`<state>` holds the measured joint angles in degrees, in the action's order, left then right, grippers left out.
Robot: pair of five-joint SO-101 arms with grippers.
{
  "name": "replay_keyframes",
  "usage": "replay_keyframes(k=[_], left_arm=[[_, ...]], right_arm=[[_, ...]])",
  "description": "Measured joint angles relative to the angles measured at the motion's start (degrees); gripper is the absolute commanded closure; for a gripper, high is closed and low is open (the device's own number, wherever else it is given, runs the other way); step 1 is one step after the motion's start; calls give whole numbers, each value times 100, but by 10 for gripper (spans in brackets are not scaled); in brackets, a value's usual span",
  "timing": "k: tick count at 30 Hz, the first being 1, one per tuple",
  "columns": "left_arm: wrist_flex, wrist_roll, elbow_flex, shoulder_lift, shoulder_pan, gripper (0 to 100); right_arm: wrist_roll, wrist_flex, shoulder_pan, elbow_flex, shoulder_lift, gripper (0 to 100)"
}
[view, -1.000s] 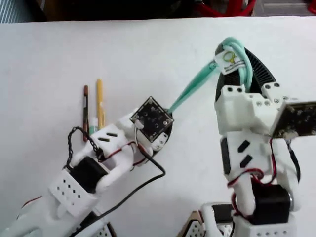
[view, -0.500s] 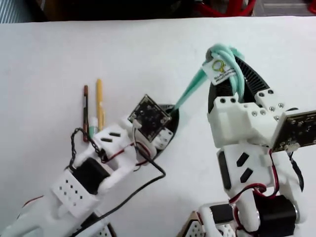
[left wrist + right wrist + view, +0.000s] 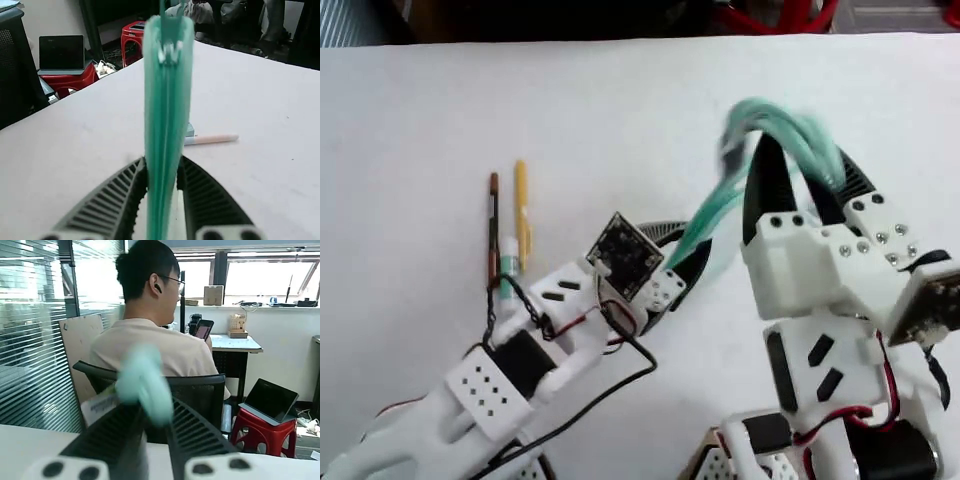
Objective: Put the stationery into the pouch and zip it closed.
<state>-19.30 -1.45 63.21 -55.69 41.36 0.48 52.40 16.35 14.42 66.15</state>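
The pouch in the left end effector looks like smooth, glossy teal plastic. The jaws are ribbed matt black plastic, and the desk below is matt white.

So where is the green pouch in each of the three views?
High view: the pouch is a slanting green band a little right of centre.
Left wrist view: the pouch stands edge-on, pinched between the left fingers.
Right wrist view: the pouch is a blurred green lump held between the right fingers.
Shared landmark: the white table shows in all three.
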Motion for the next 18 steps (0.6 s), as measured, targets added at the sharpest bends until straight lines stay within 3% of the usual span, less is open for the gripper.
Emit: replay_keyframes(k=[12, 16, 18], left_arm=[[264, 88, 9, 0, 0, 884], [264, 88, 9, 0, 9, 986], [264, 88, 53, 0, 9, 973]], right_arm=[[0, 220, 158, -114, 0, 981], [0, 229, 141, -114, 0, 981], [0, 229, 44, -114, 0, 981]])
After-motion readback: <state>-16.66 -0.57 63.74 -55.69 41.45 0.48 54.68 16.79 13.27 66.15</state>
